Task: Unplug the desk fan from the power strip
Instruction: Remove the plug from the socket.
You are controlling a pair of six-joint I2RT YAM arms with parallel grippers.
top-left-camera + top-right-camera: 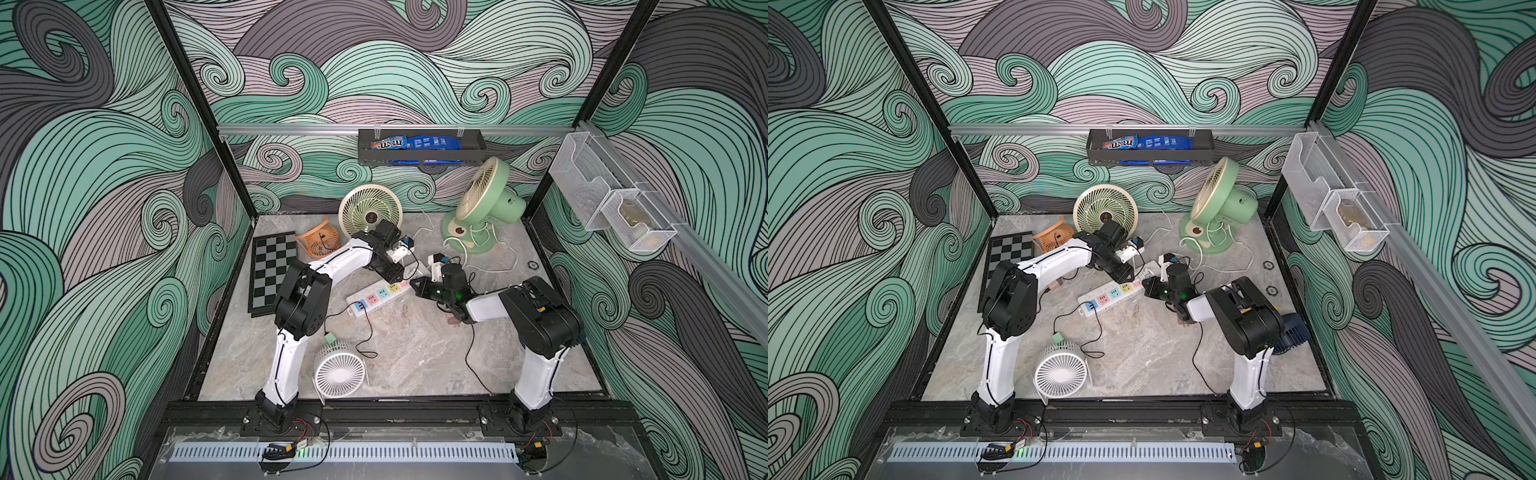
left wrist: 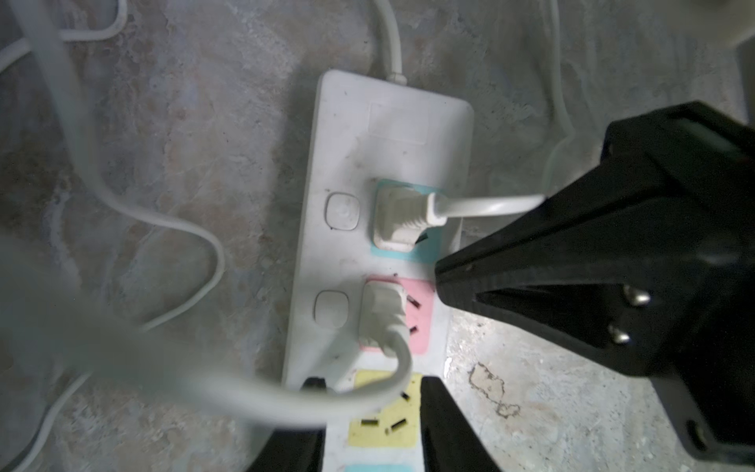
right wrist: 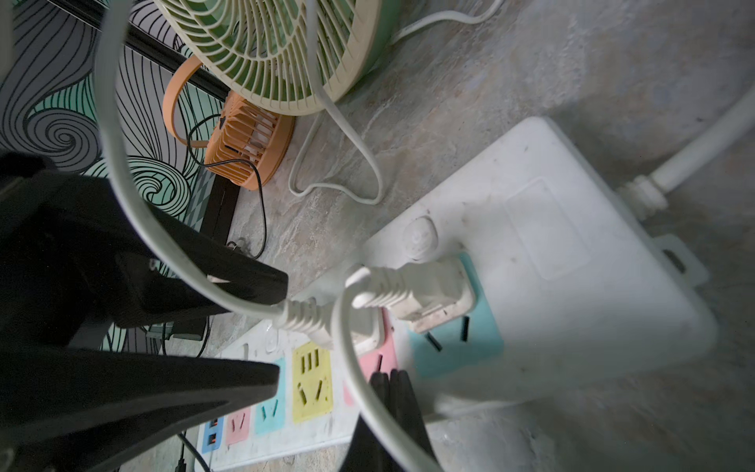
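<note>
Your left tool hangs over the power strip with its fingers apart, straddling the yellow socket. They grip nothing. A white cord crosses the gap between them, running from the white plug seated in the pink socket just beyond the fingertips. Your right tool has its fingers pressed together, with its tip at the strip's long edge beside that pink socket. A second white plug sits in the teal socket next along, toward the corded end.

In both top views the strip lies flat and slantwise on the bench, between your two arms. A black cable is plugged in at its blue end. Behind it stand a cream fan and a green fan. You cannot tell which plug belongs to which fan.
</note>
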